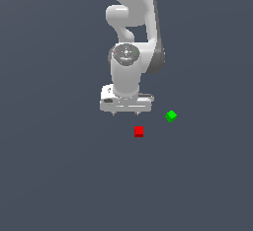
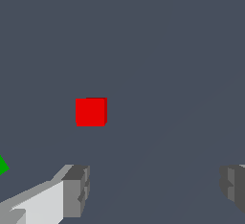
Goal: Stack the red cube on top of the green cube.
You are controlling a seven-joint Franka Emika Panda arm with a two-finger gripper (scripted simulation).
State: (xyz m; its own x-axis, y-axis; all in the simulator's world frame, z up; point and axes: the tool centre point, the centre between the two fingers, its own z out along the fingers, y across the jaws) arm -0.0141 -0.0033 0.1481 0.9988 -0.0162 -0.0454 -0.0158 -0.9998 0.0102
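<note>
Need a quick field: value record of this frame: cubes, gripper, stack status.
red cube: small plain bright red cube resting on the grey floor, untouched
green cube: small plain bright green cube, apart from the red one, toward the exterior view's right
gripper: white gripper, jaws wide apart, holding nothing, not over either cube
wrist view: red cube ahead of the fingers
stack: not yet started

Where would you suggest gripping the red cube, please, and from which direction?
Probably from straight above, closing the jaws on two opposite flat side faces of the red cube. It lies flat and alone, well apart from the green cube, and the gripper is open.
</note>
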